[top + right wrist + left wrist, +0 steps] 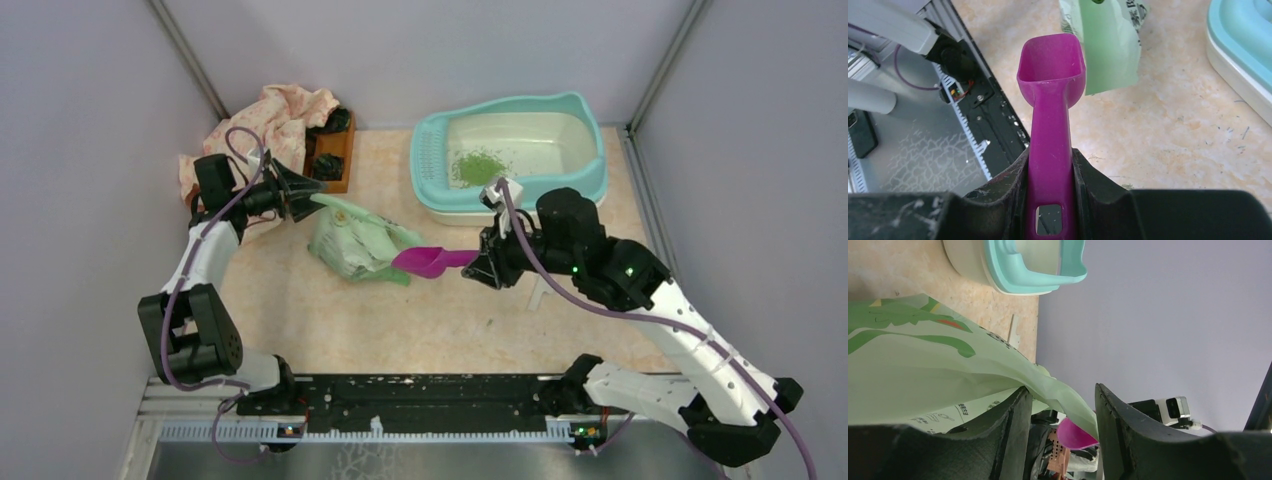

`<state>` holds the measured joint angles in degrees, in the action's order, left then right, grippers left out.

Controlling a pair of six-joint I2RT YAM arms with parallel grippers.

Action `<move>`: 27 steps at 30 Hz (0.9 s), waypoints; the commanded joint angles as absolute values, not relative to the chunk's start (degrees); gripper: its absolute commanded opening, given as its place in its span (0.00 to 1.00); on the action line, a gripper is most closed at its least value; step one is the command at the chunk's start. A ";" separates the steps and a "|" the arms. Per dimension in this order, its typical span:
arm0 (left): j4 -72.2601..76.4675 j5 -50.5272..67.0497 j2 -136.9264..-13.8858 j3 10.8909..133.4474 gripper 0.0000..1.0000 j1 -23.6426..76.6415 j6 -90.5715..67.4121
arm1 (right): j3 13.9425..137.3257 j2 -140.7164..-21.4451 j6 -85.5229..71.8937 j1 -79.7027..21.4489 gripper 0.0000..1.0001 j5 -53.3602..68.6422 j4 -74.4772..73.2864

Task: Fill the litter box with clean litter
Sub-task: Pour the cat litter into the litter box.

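Clenching the purple scoop by its handle in the right tool, empty bowl aimed at the pale green bag, likely for a dip. Parted around the bag's lip with the left tool, seemingly to prop its mouth open. Only a small pile of clean litter so far in the litter box at the bench's far side
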<state>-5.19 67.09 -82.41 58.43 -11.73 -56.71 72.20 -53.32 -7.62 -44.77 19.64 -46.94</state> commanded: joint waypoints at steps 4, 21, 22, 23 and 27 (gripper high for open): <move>-5.18 67.71 -82.66 59.86 0.54 -11.54 -55.28 | 70.86 -57.62 -8.12 -45.18 0.00 10.04 -40.40; -4.32 67.77 -82.53 58.99 0.51 -11.53 -55.80 | 73.51 -62.10 -5.47 -45.18 0.00 4.43 -39.91; -4.24 67.81 -82.49 58.93 0.50 -11.59 -55.81 | 73.69 -62.52 -5.33 -45.20 0.00 4.74 -39.71; -4.19 67.86 -82.46 58.89 0.50 -11.60 -55.81 | 73.92 -63.17 -5.16 -45.24 0.00 5.39 -39.50; -4.09 67.86 -82.35 58.59 0.43 -11.52 -55.90 | 75.37 -66.18 -4.89 -45.45 0.00 7.99 -38.32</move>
<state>-5.15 67.09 -82.41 58.41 -11.73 -56.75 71.16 -63.86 -5.98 -44.86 6.52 -43.03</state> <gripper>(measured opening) 0.476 0.280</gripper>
